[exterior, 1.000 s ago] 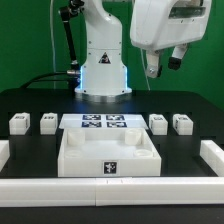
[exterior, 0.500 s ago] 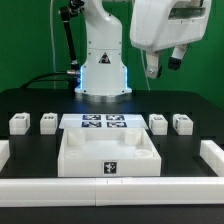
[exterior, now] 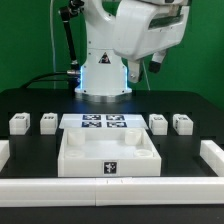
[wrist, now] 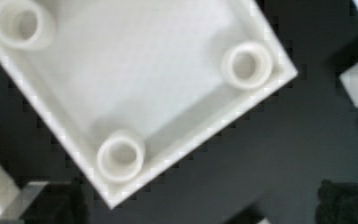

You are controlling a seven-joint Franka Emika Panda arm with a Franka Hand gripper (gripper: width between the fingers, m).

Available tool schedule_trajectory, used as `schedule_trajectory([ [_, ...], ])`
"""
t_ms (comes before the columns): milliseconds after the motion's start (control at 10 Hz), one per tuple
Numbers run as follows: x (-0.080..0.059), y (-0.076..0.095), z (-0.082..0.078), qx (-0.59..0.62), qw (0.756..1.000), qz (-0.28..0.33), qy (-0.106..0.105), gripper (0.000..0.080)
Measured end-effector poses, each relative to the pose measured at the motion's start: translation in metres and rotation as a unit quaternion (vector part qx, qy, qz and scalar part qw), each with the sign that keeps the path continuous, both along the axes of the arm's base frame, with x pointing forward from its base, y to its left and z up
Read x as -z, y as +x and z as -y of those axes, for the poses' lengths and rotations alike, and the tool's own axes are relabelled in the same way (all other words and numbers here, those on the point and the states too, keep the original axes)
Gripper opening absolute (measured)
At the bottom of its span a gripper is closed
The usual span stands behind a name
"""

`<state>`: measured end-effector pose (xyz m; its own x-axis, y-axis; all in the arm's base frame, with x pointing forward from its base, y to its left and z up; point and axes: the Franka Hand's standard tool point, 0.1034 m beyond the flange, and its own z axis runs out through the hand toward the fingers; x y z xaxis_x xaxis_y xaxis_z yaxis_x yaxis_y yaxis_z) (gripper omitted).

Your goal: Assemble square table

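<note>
One tabletop [exterior: 75, 165] lies rim-up on the table [exterior: 30, 100]. Four legs [exterior: 47, 122] stand behind it, two toward each side. The gripper [exterior: 155, 66] hangs high above the tabletop, spread, empty.

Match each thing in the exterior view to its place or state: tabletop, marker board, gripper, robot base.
Column A: 1 tabletop; 2 marker board; 3 gripper; 4 robot base.
Column B: a raised in the air, empty; b flat between the two pairs of legs; c standing behind the marker board; d in front of the marker board, rim up.
Pairs: 1-d; 2-b; 3-a; 4-c.
</note>
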<state>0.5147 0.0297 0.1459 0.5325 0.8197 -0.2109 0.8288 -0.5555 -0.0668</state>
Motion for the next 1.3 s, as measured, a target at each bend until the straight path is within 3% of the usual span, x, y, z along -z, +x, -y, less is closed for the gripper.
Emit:
schedule_trajectory([
  [200,0.009,-0.016,0.023,-0.059,0.998,-0.004,0.015,0.0650],
  [600,0.012,-0.017,0.028,-0.178,0.983,-0.008,0.037,0.0650],
  [700,0.019,-0.025,0.040,-0.247,0.967,-0.023,0.052,0.0650],
  [900,0.060,-0.054,0.057,-0.297,0.950,-0.054,0.079,0.0650],
  [1300,0.116,-0.076,0.047,-0.275,0.951,-0.093,0.105,0.0650],
])
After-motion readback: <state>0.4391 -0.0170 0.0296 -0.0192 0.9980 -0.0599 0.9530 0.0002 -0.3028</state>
